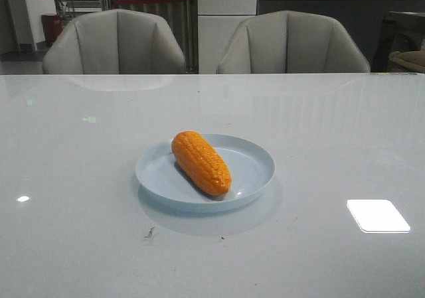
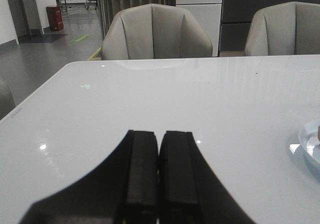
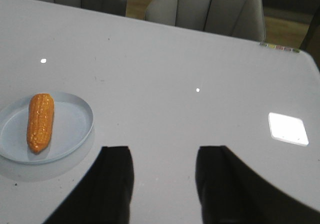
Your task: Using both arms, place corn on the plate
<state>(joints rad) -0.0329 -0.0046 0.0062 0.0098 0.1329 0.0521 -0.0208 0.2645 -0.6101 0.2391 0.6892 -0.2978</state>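
Note:
The orange corn (image 1: pixel 200 162) lies diagonally on the pale blue plate (image 1: pixel 255 168) at the middle of the white table. The right wrist view shows the same corn (image 3: pixel 40 121) and plate (image 3: pixel 75 126) off to one side of my right gripper (image 3: pixel 165 151), which is open with nothing between its fingers, above bare table. My left gripper (image 2: pixel 160 134) is shut and empty, its pads pressed together over bare table; only the plate's rim (image 2: pixel 305 136) shows at that view's edge. Neither gripper appears in the front view.
Two grey chairs (image 1: pixel 116 42) (image 1: pixel 292 42) stand behind the table's far edge. A bright window reflection (image 1: pixel 377 215) lies on the tabletop to the plate's right. Dark specks (image 1: pixel 151 231) sit in front of the plate.

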